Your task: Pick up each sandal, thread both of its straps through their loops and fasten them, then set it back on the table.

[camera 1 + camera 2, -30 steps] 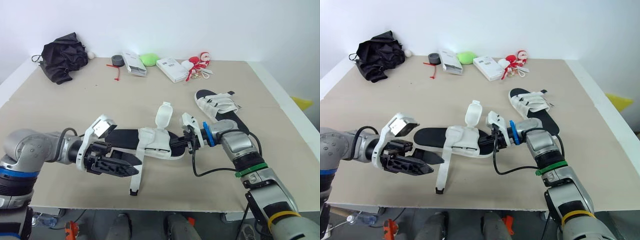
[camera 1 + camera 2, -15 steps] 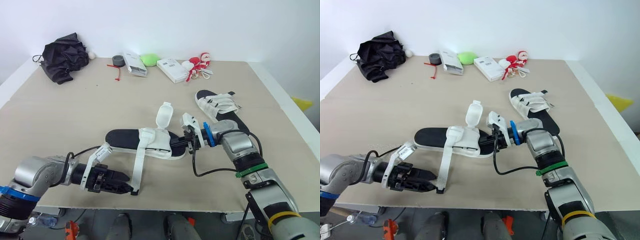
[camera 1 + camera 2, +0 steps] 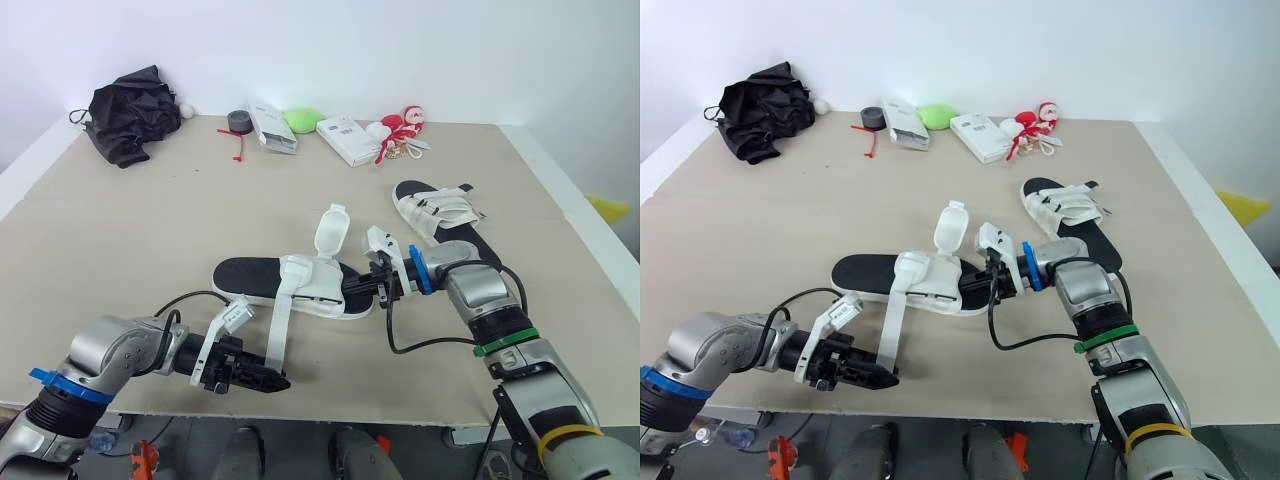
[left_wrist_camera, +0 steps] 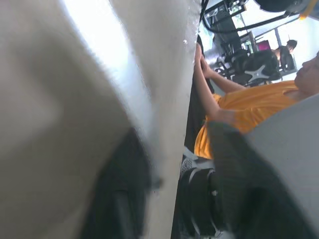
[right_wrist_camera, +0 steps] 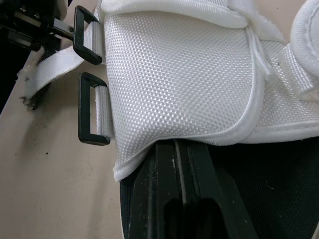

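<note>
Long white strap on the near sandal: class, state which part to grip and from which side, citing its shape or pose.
Grip the long white strap at its free tip, near the table edge: thin, flat, clear of the near sandal. Come from the robot's left; the right gripper holds the sandal's other end.
</note>
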`<action>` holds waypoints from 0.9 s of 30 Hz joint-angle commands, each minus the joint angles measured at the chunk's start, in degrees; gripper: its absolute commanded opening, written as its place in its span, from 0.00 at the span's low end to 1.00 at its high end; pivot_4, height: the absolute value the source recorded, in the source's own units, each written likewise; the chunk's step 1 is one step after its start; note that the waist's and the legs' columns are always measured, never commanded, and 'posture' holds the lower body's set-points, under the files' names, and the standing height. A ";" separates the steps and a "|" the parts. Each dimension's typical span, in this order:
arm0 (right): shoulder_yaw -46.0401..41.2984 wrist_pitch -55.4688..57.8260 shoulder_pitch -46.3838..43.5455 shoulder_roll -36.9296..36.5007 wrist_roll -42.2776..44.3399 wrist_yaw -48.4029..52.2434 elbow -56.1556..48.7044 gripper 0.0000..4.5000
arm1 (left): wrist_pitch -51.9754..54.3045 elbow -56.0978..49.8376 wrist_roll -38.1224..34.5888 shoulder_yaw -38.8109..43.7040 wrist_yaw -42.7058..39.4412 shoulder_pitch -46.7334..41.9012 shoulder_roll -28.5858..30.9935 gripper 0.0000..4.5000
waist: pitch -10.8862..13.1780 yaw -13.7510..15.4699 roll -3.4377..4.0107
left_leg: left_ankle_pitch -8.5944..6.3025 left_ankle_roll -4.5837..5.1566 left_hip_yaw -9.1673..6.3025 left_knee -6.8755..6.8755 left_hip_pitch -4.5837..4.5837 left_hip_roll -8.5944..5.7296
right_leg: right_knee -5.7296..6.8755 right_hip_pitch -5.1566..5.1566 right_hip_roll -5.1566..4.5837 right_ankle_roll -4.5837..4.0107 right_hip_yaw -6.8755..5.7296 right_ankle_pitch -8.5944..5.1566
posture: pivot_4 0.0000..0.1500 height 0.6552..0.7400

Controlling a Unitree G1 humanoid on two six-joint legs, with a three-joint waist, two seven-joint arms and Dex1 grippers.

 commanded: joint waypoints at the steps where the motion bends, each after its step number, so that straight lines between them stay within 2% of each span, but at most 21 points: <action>1: 2.19 0.79 1.11 -0.09 -2.08 -0.34 1.32 0.00 | -0.32 -0.73 -0.70 0.69 -0.40 -0.27 -0.55 0.02 | 0.00 0.00 0.00 | 0.00 0.00 0.00 0.00 0.00 0.00 | 0.00 0.00 0.00 0.00 0.00 0.00 | 1.00 0.98; 10: 2.22 0.60 0.88 0.10 -2.11 -0.23 1.68 0.00 | 1.49 0.59 -1.79 3.10 0.73 -1.78 -1.98 0.01 | 0.00 0.00 0.00 | 0.00 0.00 0.00 0.00 0.01 0.00 | 0.00 0.00 0.00 -0.01 0.00 0.00 | 1.00 0.98; 14: 2.18 0.61 0.95 0.10 -2.12 -0.32 1.66 0.00 | 7.14 3.89 -7.02 8.87 4.30 -5.61 -5.92 0.01 | 0.01 0.00 -0.03 | 0.00 0.01 -0.01 0.02 0.01 0.00 | 0.00 0.01 0.00 0.00 -0.01 0.01 | 1.00 0.98; 21: 2.19 0.40 0.79 0.10 -2.26 -0.22 2.08 0.00 | 14.14 4.68 -13.74 13.87 3.20 -12.45 -4.95 0.01 | 0.03 -0.03 -0.05 | 0.00 0.00 -0.04 0.02 -0.02 0.00 | 0.01 0.00 0.02 0.25 -0.03 0.15 | 1.00 0.98; 27: 2.36 -0.11 0.27 0.62 -2.37 -0.20 2.91 0.00 | 12.42 14.47 -11.20 15.29 4.08 -21.00 -6.44 0.01 | 0.03 -0.11 -0.05 | 0.02 -0.02 -0.06 0.03 0.00 -0.03 | 0.01 0.01 0.03 0.25 -0.05 0.16 | 1.00 0.98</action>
